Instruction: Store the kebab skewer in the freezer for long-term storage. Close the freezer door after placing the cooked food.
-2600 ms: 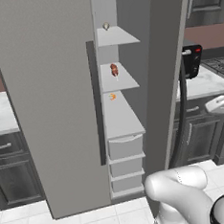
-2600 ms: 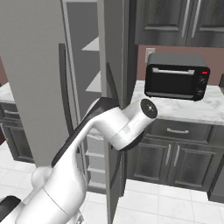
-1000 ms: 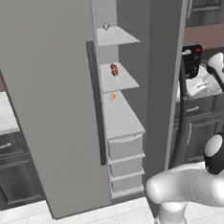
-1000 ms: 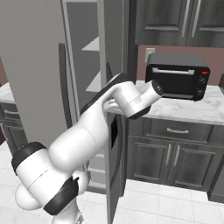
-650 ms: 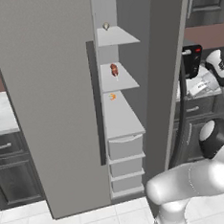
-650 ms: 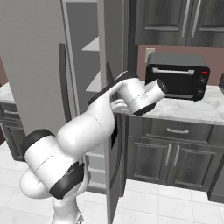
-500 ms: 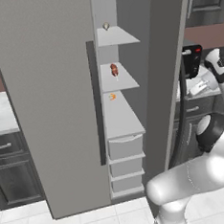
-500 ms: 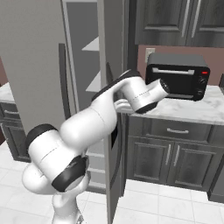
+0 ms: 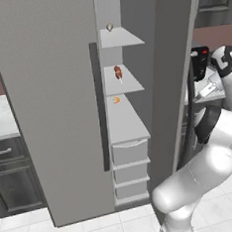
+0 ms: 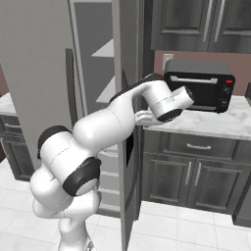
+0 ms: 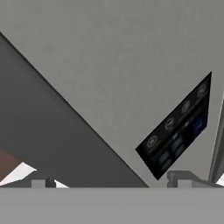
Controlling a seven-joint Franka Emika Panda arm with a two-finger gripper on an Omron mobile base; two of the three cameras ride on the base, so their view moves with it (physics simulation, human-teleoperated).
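Note:
The kebab skewer (image 9: 117, 72) lies on a white middle shelf inside the open freezer (image 9: 124, 122). The freezer door (image 9: 175, 58) stands swung out, edge-on in the right base view (image 10: 128, 88). Its grey outer face and dark dispenser panel (image 11: 175, 140) sit close in front of the hand camera. My gripper (image 11: 111, 180) is open, its tips far apart with nothing between them. In the right base view the gripper (image 10: 139, 117) sits against the door's outer side at counter height. From the left base the gripper (image 9: 200, 95) shows just behind the door.
The other grey door (image 9: 52, 103), with a long dark handle (image 9: 100, 107), is shut. A small orange item (image 9: 116, 100) and a small round item (image 9: 109, 27) lie on other shelves. A black toaster oven (image 10: 198, 88) stands on the marble counter (image 10: 225, 125) right of the door.
The arm has risen from low down and swung right, behind the open door, bringing the hand up to its outer face. The skewer has stayed on its shelf. The door has not moved.

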